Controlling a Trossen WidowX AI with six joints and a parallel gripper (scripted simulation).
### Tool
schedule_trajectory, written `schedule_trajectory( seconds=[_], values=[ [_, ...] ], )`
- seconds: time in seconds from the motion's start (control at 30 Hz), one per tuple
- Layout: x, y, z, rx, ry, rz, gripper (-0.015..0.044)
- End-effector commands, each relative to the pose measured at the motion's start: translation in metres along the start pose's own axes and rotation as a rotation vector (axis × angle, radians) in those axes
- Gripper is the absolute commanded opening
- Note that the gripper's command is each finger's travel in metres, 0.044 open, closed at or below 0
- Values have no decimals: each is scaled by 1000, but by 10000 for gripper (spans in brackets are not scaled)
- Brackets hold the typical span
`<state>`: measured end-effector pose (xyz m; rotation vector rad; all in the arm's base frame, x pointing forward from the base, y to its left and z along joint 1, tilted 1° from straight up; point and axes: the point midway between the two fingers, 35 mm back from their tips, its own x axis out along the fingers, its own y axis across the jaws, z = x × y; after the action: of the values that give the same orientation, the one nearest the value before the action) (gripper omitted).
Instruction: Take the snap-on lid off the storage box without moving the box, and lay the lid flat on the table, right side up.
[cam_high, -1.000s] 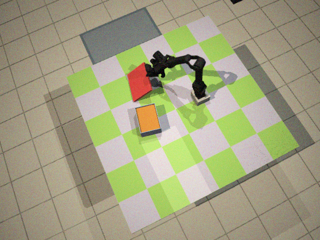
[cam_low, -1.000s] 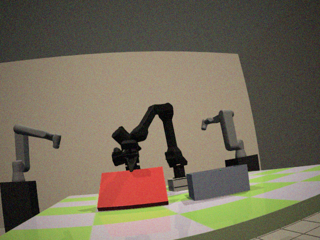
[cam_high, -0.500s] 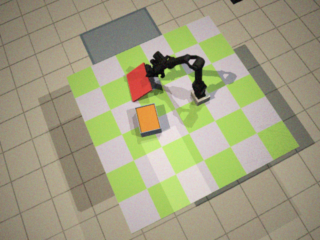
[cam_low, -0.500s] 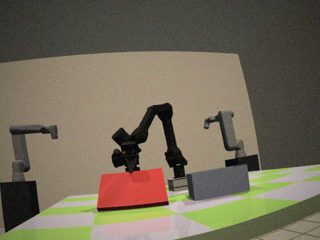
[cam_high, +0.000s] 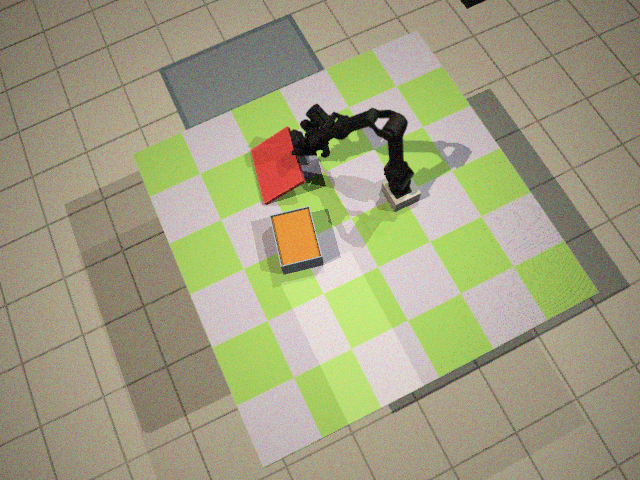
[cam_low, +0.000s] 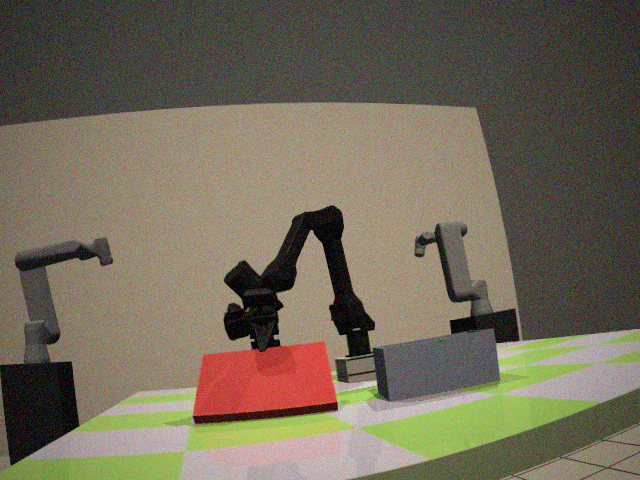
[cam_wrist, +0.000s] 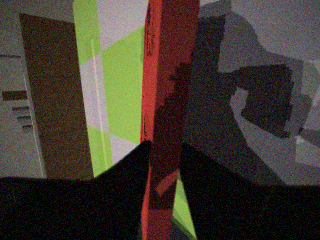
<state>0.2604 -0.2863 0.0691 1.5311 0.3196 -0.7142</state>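
The red lid (cam_high: 277, 166) (cam_low: 266, 381) (cam_wrist: 165, 100) is off the box and tilted, its far edge raised and its near edge low by the checkered table (cam_high: 465, 289) (cam_low: 439, 418). My gripper (cam_high: 301, 146) (cam_low: 264, 342) (cam_wrist: 164, 147) is shut on the lid's raised edge; in the wrist view the lid runs edge-on between the two black fingers. The grey storage box (cam_high: 296, 240) (cam_low: 436, 364) stands open with an orange interior, a little in front of the lid and apart from it.
The arm's base (cam_high: 400, 193) (cam_low: 356, 366) stands to the right of the lid. A grey-blue panel (cam_high: 237, 69) lies on the floor past the table's far edge. Two grey arms (cam_low: 38, 294) (cam_low: 457, 268) stand on black pedestals at the back.
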Motion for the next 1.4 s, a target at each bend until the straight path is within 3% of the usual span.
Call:
schedule_trajectory(
  seconds=[0.0,1.3,1.37],
  values=[
    [7,-14,-4,11,11,-27,0],
    [26,-38,-4,12,11,-27,0],
    [22,-29,-2,9,10,-22,53]
  ],
)
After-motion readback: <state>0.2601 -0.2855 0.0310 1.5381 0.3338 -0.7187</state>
